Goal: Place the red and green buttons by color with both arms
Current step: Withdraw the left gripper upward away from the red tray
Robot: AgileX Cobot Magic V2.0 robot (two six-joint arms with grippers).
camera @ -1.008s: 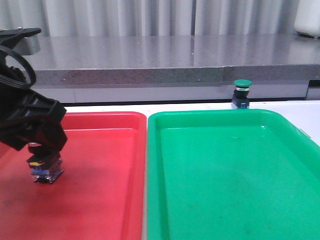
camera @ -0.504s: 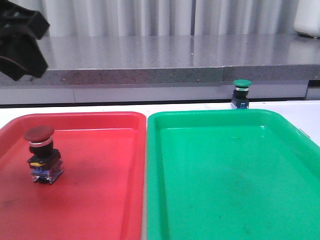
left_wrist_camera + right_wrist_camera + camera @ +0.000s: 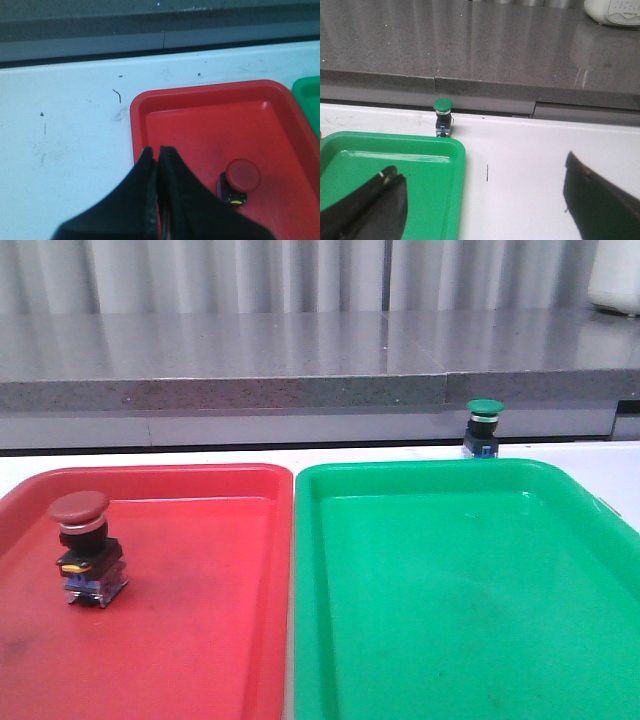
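Note:
The red button (image 3: 85, 545) stands upright inside the red tray (image 3: 200, 640), near its left side, with nothing holding it. The left wrist view looks down on this red button (image 3: 241, 177); my left gripper (image 3: 159, 150) hangs above the tray's edge, shut and empty, off to one side of the button. The green button (image 3: 484, 428) stands on the white table just behind the green tray (image 3: 450, 620). In the right wrist view the green button (image 3: 442, 117) is well ahead of my right gripper (image 3: 480, 162), which is wide open and empty. Neither gripper shows in the front view.
The two trays lie side by side, touching along their long edges. A grey stone ledge (image 3: 320, 360) runs along the back of the white table (image 3: 530, 170). A white object (image 3: 612, 10) rests on that ledge at the far right.
My left gripper let go of the red button, rose up and to the left, and has left the front view. The button stays standing in the red tray. The green button has not moved.

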